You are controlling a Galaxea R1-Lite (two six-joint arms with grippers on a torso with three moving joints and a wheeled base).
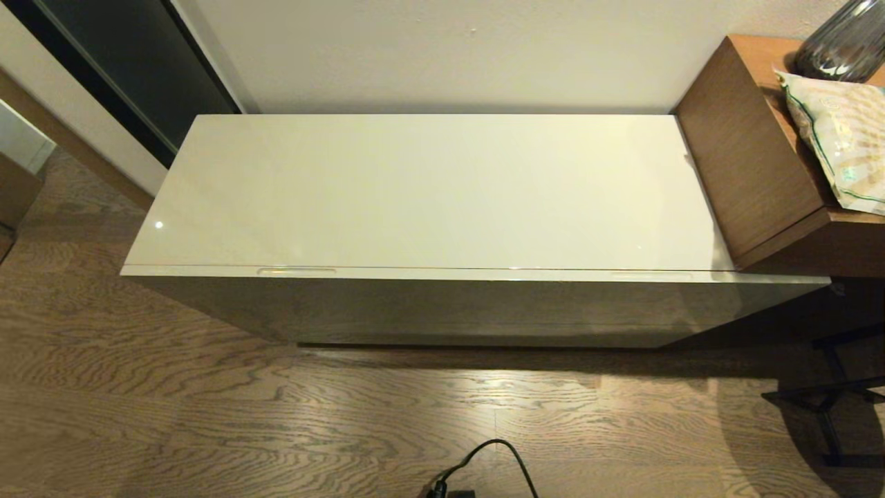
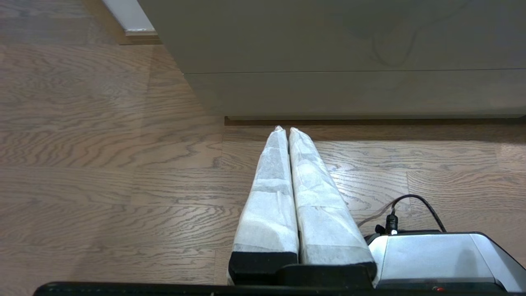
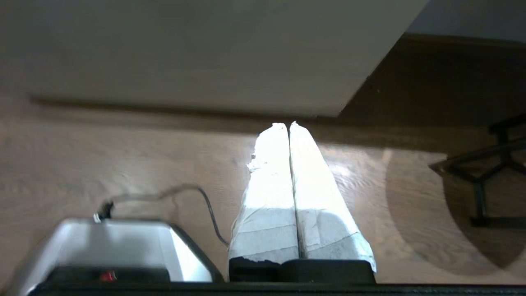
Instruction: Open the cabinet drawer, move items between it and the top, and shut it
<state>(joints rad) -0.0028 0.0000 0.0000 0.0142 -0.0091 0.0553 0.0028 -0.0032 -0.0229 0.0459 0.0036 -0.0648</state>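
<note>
My left claw (image 2: 289, 129) hangs low over the wood floor (image 1: 207, 415), fingers pressed together, holding nothing; my right claw (image 3: 289, 124) likewise. Ahead, the cabinet drawer (image 1: 477, 304) sits fully closed beneath the top (image 1: 429, 194).

Left gripper (image 2: 289, 129), right gripper (image 3: 289, 124): closed, low.

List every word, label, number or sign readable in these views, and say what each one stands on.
None can be read.
Snack bag on the wooden desk: pale printing with green trim, too blurred to read.
Cabinet top and drawer: plain, no lettering.
Left gripper and right gripper: plain white wrapping, no marks.
</note>
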